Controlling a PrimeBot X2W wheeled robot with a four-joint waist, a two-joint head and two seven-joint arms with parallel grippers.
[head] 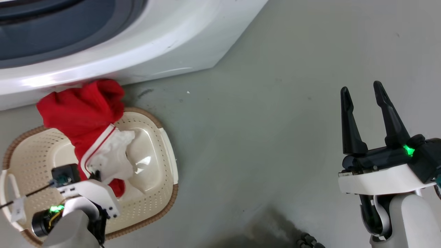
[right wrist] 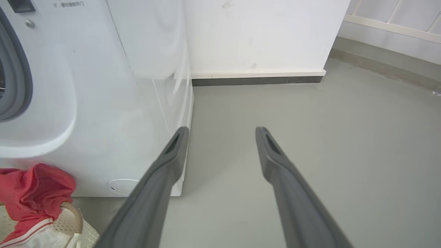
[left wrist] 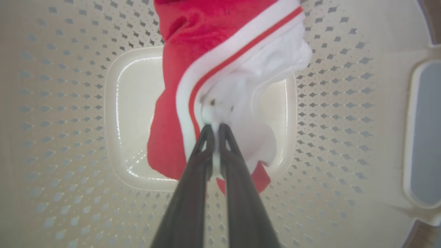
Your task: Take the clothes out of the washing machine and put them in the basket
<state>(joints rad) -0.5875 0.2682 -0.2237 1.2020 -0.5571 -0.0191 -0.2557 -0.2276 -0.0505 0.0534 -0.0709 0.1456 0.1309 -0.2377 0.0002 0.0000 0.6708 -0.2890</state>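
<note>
Left gripper (left wrist: 216,128) is pinching the clothes (head: 82,113); its wrist view is showing the two fingers pressed together on a white fold, just beside the red-and-white striped band. It is hanging over the basket (head: 165,137), pointing down into it.

Clothes are lying partly inside. The white panel and lower red end are dangling over the basket's bottom, and I cannot tell whether they are touching it. The upper red bulk is draping across the far rim and pressing against the washer (head: 155,44) front.

Basket is sitting on the grey floor (head: 275,120), right at the washer's base.

Right gripper (head: 361,88) is hovering well apart to the right, above the floor, fingers spread wide. Its wrist view is looking past the washer's corner toward a white wall (right wrist: 258,34) with dark skirting.
</note>
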